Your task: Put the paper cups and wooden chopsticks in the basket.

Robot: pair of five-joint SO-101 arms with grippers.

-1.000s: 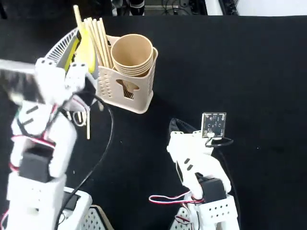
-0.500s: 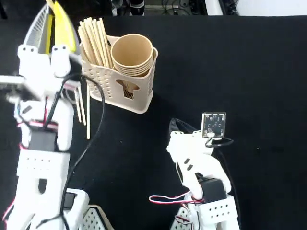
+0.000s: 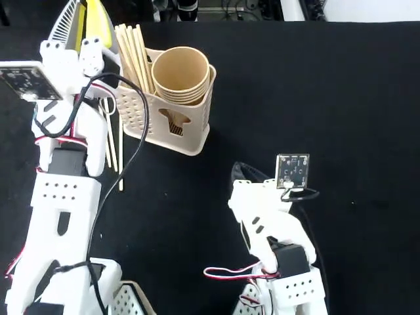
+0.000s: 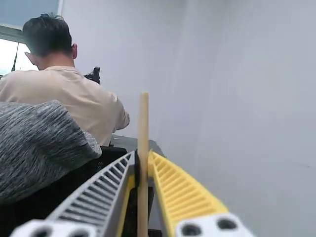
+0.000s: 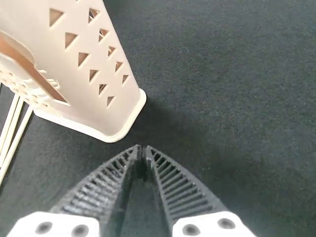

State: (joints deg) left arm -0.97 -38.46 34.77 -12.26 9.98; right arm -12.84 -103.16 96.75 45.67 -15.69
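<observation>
Paper cups sit stacked in the basket toward the surface's far-left corner, with several chopsticks. Left jaws pinch one chopstick aloft. Right jaws are closed and empty. Remaining: the held stick and the loose chopsticks beside the basket.

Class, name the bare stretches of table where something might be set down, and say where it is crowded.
Free: the wide black table right of the basket and beyond the right arm; also the strip between basket and that arm. Crowded: the left, where the left arm stands over loose chopsticks beside the basket.
</observation>
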